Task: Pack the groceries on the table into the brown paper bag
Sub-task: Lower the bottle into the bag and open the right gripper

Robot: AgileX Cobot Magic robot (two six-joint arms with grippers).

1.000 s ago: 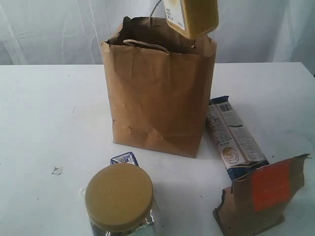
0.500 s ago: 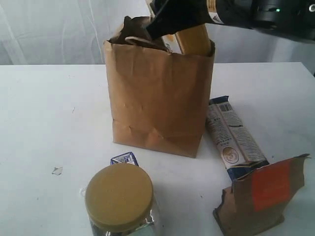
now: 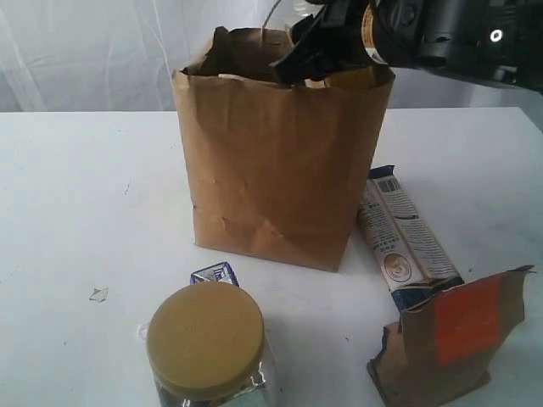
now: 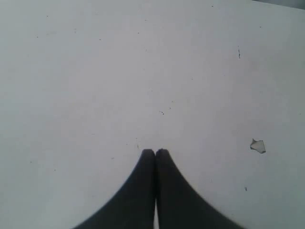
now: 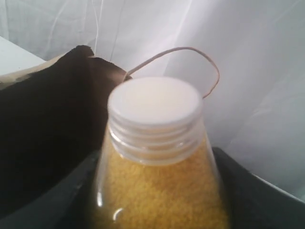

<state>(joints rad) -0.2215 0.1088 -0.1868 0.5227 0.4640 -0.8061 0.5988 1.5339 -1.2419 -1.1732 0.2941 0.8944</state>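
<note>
Nearest us on the white worktop (image 3: 76,195) stands a tan-lidded jar (image 3: 206,339), with a small blue-white carton (image 3: 215,274) just behind it and a brown pouch (image 3: 454,335) to the right. A long packet (image 3: 403,237) lies beyond, beside the upright paper bag (image 3: 271,170). Our left fingers (image 4: 138,191) are pressed together over bare worktop near a paper scrap (image 4: 258,145). At the bag's open mouth our right arm (image 3: 441,34) stretches in from the right, its right fingers (image 5: 259,205) gripping the bottle (image 5: 159,167) of yellow grains on both sides. A white curtain (image 3: 93,51) hangs behind.
</note>
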